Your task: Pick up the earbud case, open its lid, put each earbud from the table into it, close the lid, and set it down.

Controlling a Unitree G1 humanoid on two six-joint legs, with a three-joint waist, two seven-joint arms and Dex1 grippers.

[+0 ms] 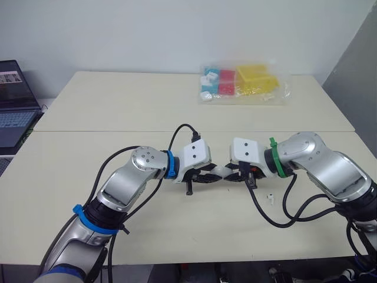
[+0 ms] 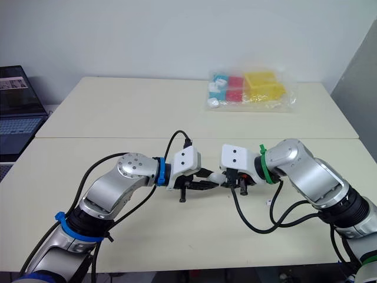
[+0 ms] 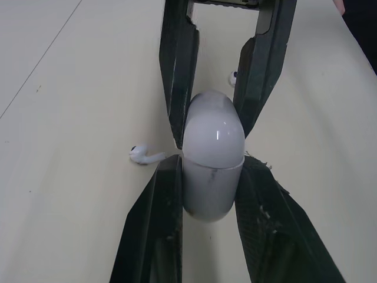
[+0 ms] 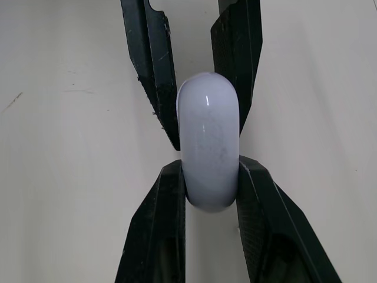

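Left wrist view gives the closest look at the earbud case (image 3: 213,159): one smooth white pod, lid shut, with a thin seam around it. No letters can be made out on its shell. The laptop (image 1: 13,103) at the far left edge has a lit window on its screen, its print too small to read.

By count, there is one case and two grippers. An earbud (image 3: 144,155) lies on the table (image 1: 147,236) just beside the left fingers, and a second earbud (image 3: 232,75), very small, lies beyond the opposing fingers. From the head, one white earbud lies on the tabletop near the right arm's black cable. At the far side lies one clear plastic bag (image 1: 244,84) holding yellow, red, blue and white pieces.

Both arms reach in from the sides with elbows bent, forearms roughly level above the near table, and wrists turned toward each other, so the grippers meet tip to tip over its middle. The left arm wears blue bands and the right wrist a green one.

The left gripper (image 3: 212,168) is clenched on the case, one black finger pressed to each side below the seam. The right gripper (image 4: 210,165) clasps the same case from the opposite end, its fingers against the domed part. The case sits between the two, in the grasp of both.
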